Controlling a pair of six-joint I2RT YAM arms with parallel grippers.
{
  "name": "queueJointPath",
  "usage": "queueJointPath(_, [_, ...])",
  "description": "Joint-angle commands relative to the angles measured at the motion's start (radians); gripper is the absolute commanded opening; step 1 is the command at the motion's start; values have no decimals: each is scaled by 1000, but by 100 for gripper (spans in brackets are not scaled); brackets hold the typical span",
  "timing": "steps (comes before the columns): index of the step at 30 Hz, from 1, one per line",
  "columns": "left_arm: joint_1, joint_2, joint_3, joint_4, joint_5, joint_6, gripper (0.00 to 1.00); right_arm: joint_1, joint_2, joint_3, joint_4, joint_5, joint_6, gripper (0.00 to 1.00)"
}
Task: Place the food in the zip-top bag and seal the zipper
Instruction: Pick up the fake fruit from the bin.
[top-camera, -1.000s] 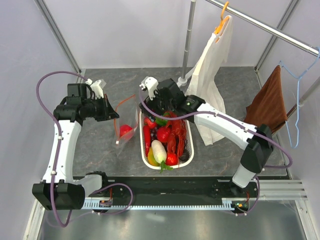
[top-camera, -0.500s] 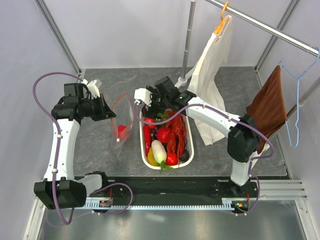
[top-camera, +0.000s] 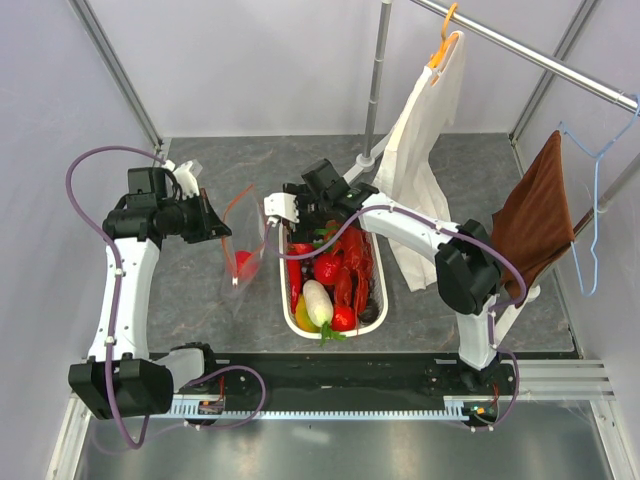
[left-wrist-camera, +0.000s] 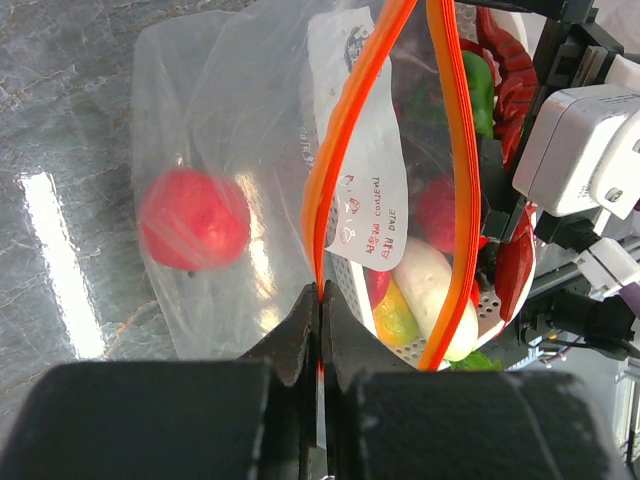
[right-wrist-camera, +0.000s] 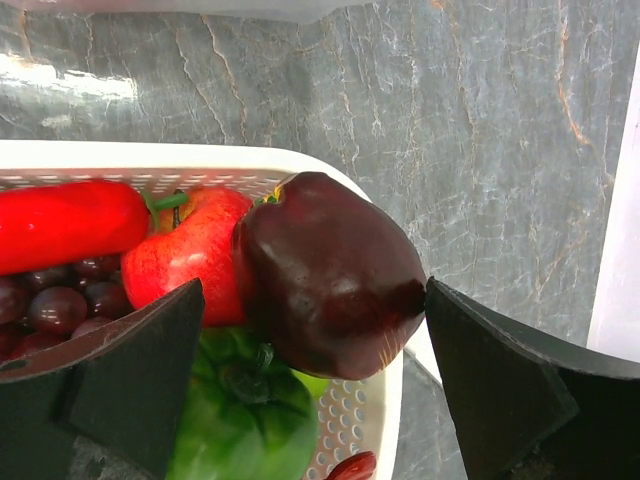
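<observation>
My left gripper is shut on the orange-red zipper of the clear zip-top bag and holds it up with the mouth gaping. One red round fruit lies inside the bag. The white slotted basket beside it holds a white radish, a red lobster and more food. My right gripper is open over the basket's far end, its fingers either side of the dark purple bulb. The right finger touches the bulb. A red fruit, a green pepper, a chili and grapes lie beside it.
A white cloth hangs on an orange hanger from a rail at back right, reaching the table beside the basket. A brown cloth hangs at far right. A metal pole stands behind the basket.
My right gripper has swung left and down to the basket's far end. My left gripper has shifted slightly left with the bag.
</observation>
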Motion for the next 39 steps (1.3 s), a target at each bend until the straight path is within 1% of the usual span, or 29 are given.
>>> queueJointPath(1, [5,-13,-1,13,38,-18,2,-1,35,43,14,-2,-43,98])
queueJointPath(15, [13,-3,-9,17,41,-18,2,-1,86,65,42,21,-46,98])
queueJointPath(16, [11,-3,-6,17,42,-18,2,-1,86,68,43,22,-46,94])
queueJointPath(18, [14,0,-6,16,42,-18,2,-1,83,68,42,30,-40,84])
queueJointPath(19, [14,1,-6,16,44,-18,2,-1,81,67,42,32,-40,77])
queueJointPath(21, [14,6,-6,17,44,-19,2,-1,71,65,40,38,-37,70])
queueJointPath(22, [16,6,-6,19,44,-19,2,-1,67,63,38,36,-36,68])
queueJointPath(30, [16,9,-7,25,44,-27,2,-1,-5,59,37,-8,13,64])
queueJointPath(39, [17,12,-4,26,27,-32,2,-1,-106,34,37,-57,138,63])
